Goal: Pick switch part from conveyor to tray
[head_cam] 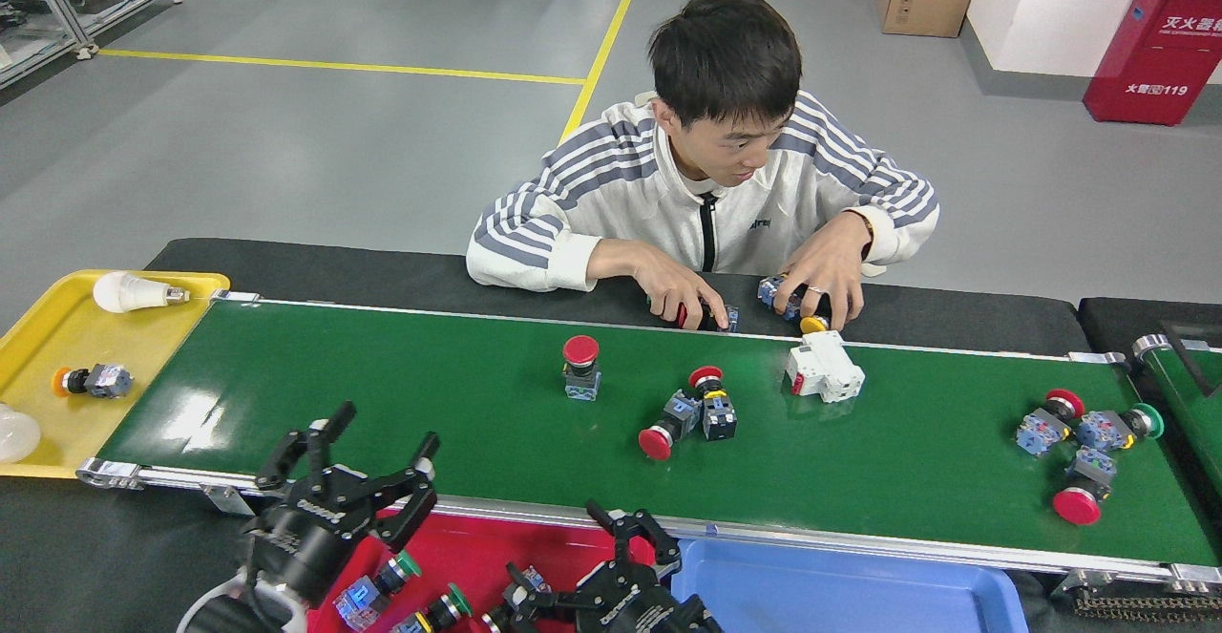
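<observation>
Showing its fingertips — right gripper (573,580) over red tray (496,542).

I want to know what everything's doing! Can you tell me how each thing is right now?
Left gripper, open, above the near rail of the conveyor.
Right gripper, over the red tray; open.
Red switch, standing upright on the conveyor.
White breaker, lying by the far rail.
Light bulb, lying in the yellow tray.

glossy green conveyor (401,394), shiny plastic red tray (496,557)
</observation>
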Robot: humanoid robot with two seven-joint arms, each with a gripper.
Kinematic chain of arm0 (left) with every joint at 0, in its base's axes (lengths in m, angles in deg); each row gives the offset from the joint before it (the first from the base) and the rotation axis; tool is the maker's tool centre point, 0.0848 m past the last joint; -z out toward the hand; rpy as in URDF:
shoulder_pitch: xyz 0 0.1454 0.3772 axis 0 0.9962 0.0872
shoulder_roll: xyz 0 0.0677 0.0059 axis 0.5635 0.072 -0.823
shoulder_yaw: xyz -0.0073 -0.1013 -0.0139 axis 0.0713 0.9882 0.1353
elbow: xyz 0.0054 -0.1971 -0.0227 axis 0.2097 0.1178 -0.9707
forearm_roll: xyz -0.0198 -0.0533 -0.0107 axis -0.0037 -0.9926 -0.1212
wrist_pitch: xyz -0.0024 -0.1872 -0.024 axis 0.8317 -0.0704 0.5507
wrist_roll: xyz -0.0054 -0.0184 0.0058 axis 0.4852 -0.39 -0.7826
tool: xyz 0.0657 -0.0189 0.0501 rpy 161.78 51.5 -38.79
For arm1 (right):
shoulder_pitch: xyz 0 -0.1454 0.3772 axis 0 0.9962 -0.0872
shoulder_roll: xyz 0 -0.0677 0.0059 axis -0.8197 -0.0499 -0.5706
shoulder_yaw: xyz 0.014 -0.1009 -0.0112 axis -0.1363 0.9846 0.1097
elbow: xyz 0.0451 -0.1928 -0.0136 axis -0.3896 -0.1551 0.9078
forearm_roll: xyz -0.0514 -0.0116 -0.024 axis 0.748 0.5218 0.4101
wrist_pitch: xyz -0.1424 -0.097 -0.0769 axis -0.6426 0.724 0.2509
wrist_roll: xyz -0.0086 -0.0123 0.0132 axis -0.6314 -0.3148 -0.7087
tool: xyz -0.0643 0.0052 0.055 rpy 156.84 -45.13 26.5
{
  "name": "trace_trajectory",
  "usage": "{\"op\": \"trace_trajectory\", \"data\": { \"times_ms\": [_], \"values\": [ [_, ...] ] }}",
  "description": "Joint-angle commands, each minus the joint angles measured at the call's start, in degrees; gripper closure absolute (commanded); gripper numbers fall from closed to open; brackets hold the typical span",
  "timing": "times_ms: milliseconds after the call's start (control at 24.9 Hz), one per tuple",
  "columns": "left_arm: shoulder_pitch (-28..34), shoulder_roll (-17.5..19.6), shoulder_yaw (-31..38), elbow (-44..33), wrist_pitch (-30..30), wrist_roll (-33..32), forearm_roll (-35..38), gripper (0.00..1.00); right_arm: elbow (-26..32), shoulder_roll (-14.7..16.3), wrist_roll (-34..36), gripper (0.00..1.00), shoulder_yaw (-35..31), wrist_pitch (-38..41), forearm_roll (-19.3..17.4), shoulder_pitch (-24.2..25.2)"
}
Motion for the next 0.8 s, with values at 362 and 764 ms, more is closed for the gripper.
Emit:
{"op": "trace_trajectory", "data": {
  "times_ms": [362, 764],
  "values": [
    [-11.3, -2.0, -3.6, 15.9, -4.4, -0.2, 0.2, 0.0, 1.0, -0.8, 8.4, 0.0, -21.4, -16.7, -0.7, 7.1],
    [-19.5, -2.6, -3.4, 29.8, -5.1, 0.4, 0.1, 0.0, -7.3, -1.8, 3.4, 0.01, -20.4, -20.8, -0.5, -1.6]
  ]
}}
